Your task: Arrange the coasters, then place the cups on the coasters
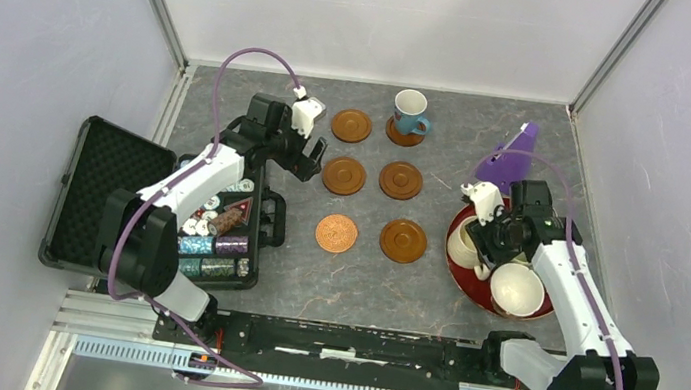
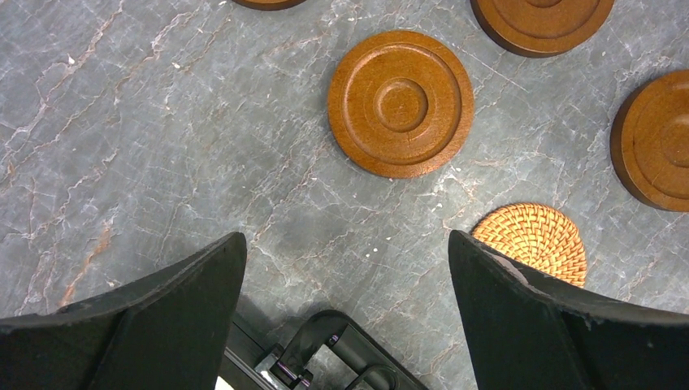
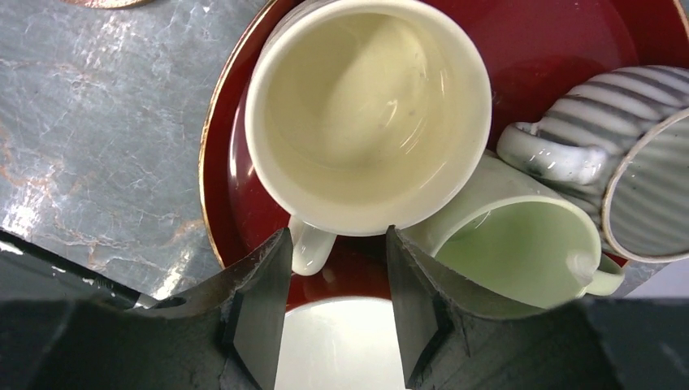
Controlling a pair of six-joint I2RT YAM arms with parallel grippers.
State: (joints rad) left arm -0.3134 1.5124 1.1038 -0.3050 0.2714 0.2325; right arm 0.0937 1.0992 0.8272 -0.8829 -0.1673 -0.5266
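Claw on right (image 3: 336,244) straddles cream cup's (image 3: 366,114) handle, half open.

On my left, a black case (image 1: 100,193) lies open on the grey marbled desk (image 1: 349,291), rows of poker chips (image 1: 215,238) inside. On my right sits a red round tray (image 3: 561,36), a purple cone (image 1: 513,157) just behind it.

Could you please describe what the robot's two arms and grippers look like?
Both arms have white links and black joints; the left arm and right arm each carry a looping purple cable. The left gripper and right gripper have black wedge-shaped fingers.
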